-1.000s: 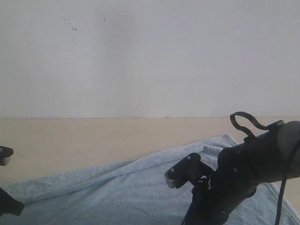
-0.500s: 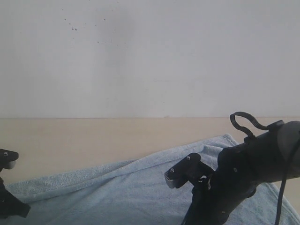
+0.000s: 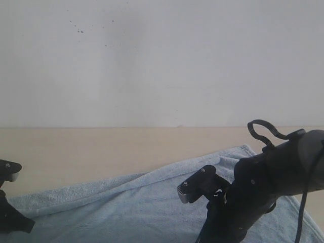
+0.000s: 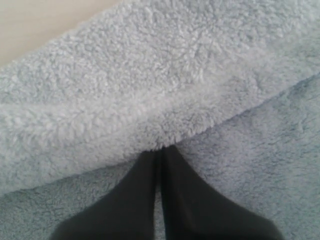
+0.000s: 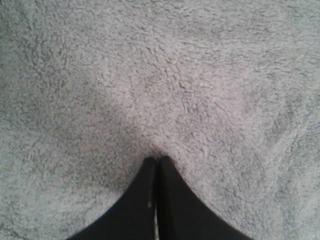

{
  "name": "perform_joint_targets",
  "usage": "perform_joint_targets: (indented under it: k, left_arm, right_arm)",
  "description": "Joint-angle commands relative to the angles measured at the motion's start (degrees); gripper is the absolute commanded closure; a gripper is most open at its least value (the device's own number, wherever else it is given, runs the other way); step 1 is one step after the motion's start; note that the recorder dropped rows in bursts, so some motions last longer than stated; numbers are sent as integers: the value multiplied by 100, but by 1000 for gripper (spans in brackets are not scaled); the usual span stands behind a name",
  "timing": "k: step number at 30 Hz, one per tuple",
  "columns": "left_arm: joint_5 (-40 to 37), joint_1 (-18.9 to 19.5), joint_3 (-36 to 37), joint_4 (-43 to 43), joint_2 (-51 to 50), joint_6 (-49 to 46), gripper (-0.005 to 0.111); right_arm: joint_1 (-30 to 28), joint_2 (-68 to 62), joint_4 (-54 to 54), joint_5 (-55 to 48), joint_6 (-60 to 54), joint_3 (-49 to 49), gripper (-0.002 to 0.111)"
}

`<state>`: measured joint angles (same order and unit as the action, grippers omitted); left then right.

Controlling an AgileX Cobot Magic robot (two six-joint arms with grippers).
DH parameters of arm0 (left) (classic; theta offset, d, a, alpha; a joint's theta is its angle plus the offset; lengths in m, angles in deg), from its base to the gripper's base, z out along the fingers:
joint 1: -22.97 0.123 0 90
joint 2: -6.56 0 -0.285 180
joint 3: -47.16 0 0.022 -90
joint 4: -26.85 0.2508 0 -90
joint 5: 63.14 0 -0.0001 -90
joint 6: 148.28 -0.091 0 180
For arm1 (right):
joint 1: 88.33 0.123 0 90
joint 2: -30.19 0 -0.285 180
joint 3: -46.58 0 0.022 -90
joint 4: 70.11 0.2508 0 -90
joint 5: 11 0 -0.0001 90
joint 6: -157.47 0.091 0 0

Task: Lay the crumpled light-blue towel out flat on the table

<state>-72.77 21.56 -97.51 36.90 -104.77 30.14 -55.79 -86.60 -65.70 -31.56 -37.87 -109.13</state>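
The pale light-blue towel (image 3: 126,202) lies on the beige table (image 3: 101,147), mostly spread, with a long ridge running across it. In the left wrist view my left gripper (image 4: 159,149) is shut, its tips tucked into the edge of a thick folded layer of the towel (image 4: 150,75). My right gripper (image 5: 157,159) is also shut, tips pinched into the fluffy towel (image 5: 175,75), which puckers slightly there. In the exterior view the right arm (image 3: 253,197) leans over the towel's right part; its gripper's tips are out of sight.
A white wall (image 3: 162,61) rises behind the table's far edge. Bare table (image 4: 40,25) shows beyond the towel's far hem. Part of the left arm (image 3: 10,217) sits at the exterior view's left edge.
The left arm has crept a little to the right in the exterior view. The right arm has barely shifted, and the towel looks the same.
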Motion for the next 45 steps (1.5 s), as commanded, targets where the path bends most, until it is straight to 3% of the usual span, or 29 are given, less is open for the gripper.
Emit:
perform_joint_targets:
  k: [1, 7, 23, 33, 37, 40, 45]
  left_arm:
    - [20, 12, -133, -56, -19, 67, 103]
    - [-398, 12, -744, -58, -19, 67, 103]
    - [-423, 19, -2150, 7, -676, 208, 103]
    - [-450, 19, -1485, -17, 692, 313, 103]
    - [-706, 19, -1030, 100, 917, 313, 102]
    - [-730, 19, -749, 197, 916, 313, 92]
    - [-621, 174, -573, 236, 916, 313, 59]
  right_arm:
    - [10, -265, -7, -154, -44, 95, 108]
    - [10, -265, -7, -154, -30, 95, 108]
    - [10, -253, 15, -136, -17, 95, 108]
    - [10, 578, 15, 663, -414, -4, 108]
    - [10, 565, 15, 436, -651, -631, 91]
    - [10, 361, 15, 232, -848, -1312, 68]
    - [0, -297, 27, -309, -1194, -2349, 69]
